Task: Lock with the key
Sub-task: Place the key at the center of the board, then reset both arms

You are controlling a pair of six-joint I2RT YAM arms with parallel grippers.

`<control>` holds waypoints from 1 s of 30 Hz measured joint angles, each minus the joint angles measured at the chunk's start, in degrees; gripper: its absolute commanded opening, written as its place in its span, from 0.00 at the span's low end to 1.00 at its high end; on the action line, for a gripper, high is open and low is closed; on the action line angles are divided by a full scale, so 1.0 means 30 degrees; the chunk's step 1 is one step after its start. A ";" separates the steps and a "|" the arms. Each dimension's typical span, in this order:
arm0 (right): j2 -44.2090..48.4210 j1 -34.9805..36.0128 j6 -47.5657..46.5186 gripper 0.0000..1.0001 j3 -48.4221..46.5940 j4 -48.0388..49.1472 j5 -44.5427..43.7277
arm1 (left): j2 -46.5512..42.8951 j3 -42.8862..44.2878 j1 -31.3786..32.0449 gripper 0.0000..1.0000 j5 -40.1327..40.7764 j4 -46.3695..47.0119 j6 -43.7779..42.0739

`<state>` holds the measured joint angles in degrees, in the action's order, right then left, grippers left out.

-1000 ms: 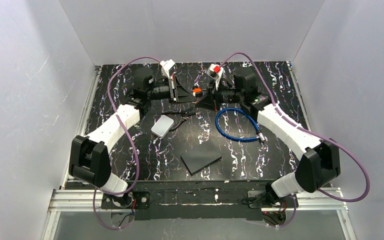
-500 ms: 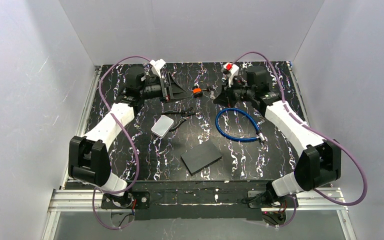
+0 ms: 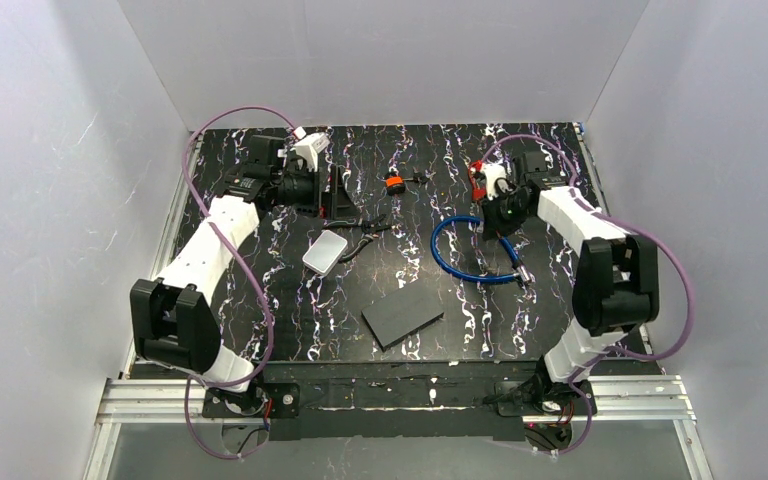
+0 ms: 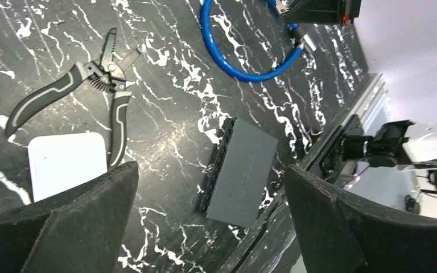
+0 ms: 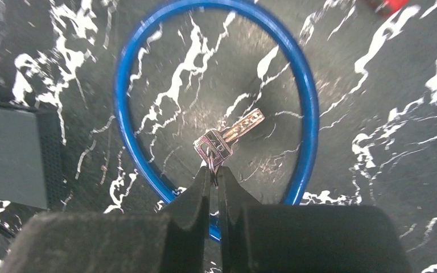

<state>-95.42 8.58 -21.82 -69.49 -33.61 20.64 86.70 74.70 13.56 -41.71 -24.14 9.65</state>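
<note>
Right jaws are pinching the key (image 5: 227,142) by its ring alone, risking it swinging and missing the lock (image 5: 308,108); left jaws are hanging open

The black table (image 3: 290,320), veined white like marble, carries five loose things. A small orange-and-black item (image 3: 394,184) sits far centre. To the right a blue cable lock (image 3: 437,248) lies in an open loop. Left of it, grey-handled pliers (image 4: 98,77) lie just beside a white case (image 3: 324,251). Nearer, a dark grey slab (image 3: 402,315) lies flat.
</note>
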 measured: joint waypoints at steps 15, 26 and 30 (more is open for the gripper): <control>-0.2142 0.0044 -0.0780 0.70 -0.0036 -0.0772 -0.0189 | -0.0969 0.0051 -0.0291 0.98 0.2652 -0.3541 -0.3308; -0.1209 0.0044 0.0138 0.98 -0.1770 -0.1785 0.1610 | -0.0889 0.1384 -0.2433 0.98 0.2725 -0.5632 -0.2805; -0.0102 0.0000 0.1326 0.98 -0.2404 -0.1399 0.2980 | -0.0299 0.2907 -0.4466 0.98 0.2120 -0.6149 -0.2186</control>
<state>-95.72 8.58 -17.85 -76.71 -37.80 29.58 85.80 83.42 0.16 -35.35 -42.59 3.09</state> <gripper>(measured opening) 0.983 0.982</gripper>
